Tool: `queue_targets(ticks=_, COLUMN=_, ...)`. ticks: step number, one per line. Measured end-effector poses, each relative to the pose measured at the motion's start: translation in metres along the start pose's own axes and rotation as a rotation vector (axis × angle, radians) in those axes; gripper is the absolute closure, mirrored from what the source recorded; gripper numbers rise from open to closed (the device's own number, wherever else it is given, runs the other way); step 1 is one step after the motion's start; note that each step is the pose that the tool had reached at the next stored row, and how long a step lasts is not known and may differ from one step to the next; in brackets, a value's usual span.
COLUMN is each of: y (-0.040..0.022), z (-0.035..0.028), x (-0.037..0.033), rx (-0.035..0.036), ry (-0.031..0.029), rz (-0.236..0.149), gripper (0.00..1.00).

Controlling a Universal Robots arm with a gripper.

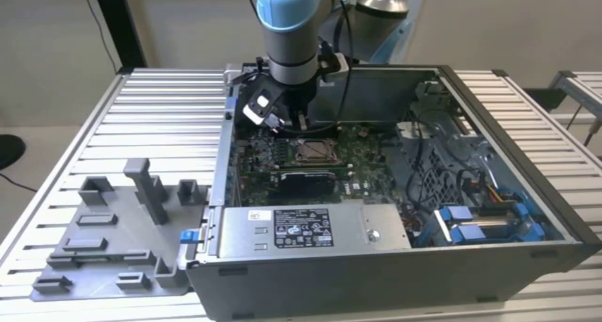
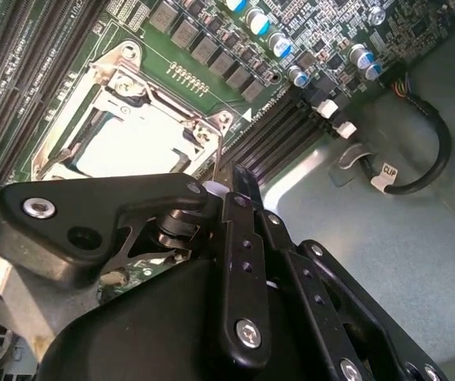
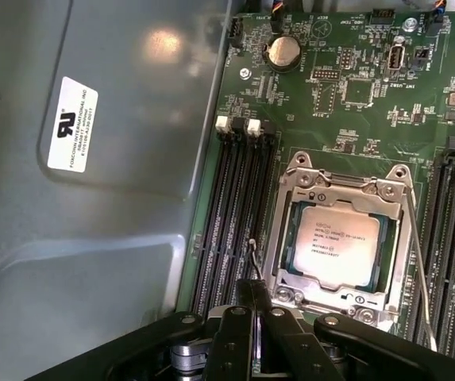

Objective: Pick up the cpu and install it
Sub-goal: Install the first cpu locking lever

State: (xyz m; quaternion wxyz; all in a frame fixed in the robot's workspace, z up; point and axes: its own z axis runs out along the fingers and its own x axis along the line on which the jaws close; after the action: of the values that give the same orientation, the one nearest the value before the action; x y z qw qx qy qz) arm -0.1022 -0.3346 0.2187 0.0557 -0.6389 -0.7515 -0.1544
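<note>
1. hanging down into the open computer case (image 1: 508, 258), the arm (image 1: 290, 33) has its gripper (image 1: 297, 125) low over the green circuit board (image 1: 357, 142), just beside the metal socket frame (image 1: 314, 151). the exterior view takes in the whole case on the slatted table (image 1: 160, 103).
2. the exterior view also shows a grey moulded holder (image 1: 103, 244) on the table at its left, and a grey box (image 1: 376, 227) along the case's near edge.
3. the first wrist view shows the cpu (image 3: 340, 246) most clearly: silvery top up, lying flat inside the socket frame (image 3: 287, 230), apart from the gripper.
4. in that view the gripper (image 3: 256, 290) looks closed, its two fingers (image 3: 243, 317) side by side with nothing between them, tips just beside the frame's corner and over the long memory slots (image 3: 231, 214).
5. the same view shows a round coin battery (image 3: 283, 51) on the board and a white label (image 3: 72, 123) on the case wall.
6. the second wrist view looks from behind the gripper (image 2: 247, 186). it shows part of the cpu (image 2: 128, 147) pale under the frame, and a black cable (image 2: 437, 151) curling over the case floor.
</note>
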Motion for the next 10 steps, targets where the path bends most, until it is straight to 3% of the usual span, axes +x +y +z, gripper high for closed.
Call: queue_targets(ticks=10, y=0.0068, z=0.0015, x=-0.0015, rx=0.0001, ry=-0.0001, rz=0.0, gripper=1.0)
